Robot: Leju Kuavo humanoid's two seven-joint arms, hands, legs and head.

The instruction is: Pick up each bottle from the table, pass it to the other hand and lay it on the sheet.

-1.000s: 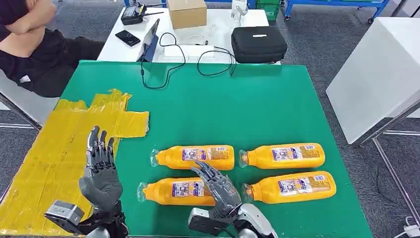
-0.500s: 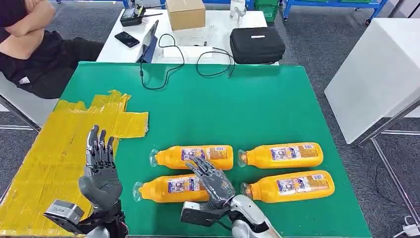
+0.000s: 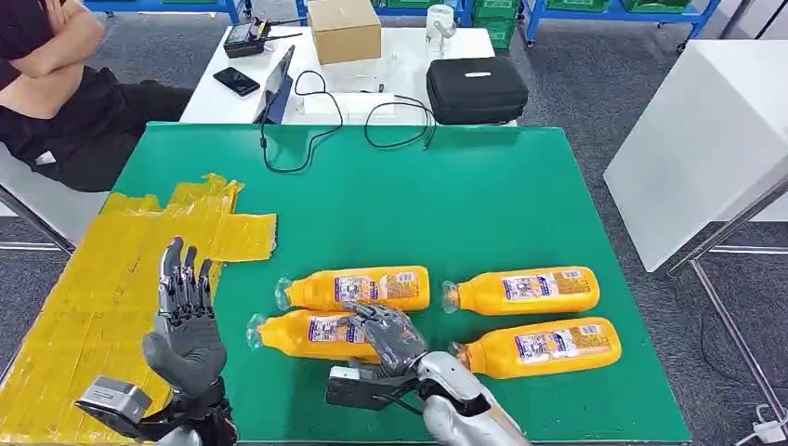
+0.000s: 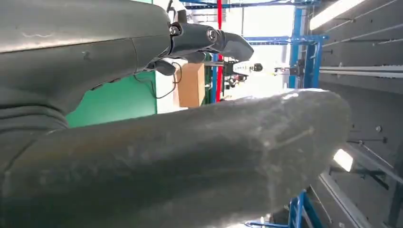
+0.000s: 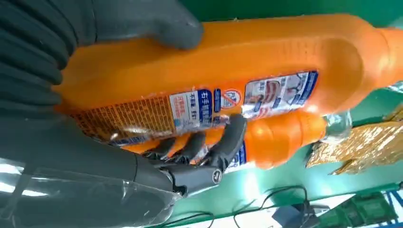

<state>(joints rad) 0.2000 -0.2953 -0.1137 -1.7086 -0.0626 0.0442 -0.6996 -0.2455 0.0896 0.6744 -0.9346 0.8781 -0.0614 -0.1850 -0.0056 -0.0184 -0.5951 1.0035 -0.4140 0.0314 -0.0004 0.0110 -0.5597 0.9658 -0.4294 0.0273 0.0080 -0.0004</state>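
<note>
Fingers (image 5: 223, 142) of the right hand (image 3: 390, 336) curl around the near-left bottle (image 3: 311, 334), thumb over one flank and the darker fingers under the other, so the grip looks closed on it. That bottle lies at a slight tilt, close against the far-left bottle (image 3: 358, 287). Two more bottles (image 3: 525, 289) lie to the right, the nearer one's cap right beside the hand's wrist. Further left, the left hand (image 3: 186, 321) stands upright at the near edge of the green table (image 3: 483, 195), fingers spread and holding nothing, just beside the yellow sheet (image 3: 102, 288), which is bare of bottles. I'd judge this as the first pick-up, with the bottle barely off the table, if at all. Next it wants a clean lift, then a carry leftward into the waiting palm.
</note>
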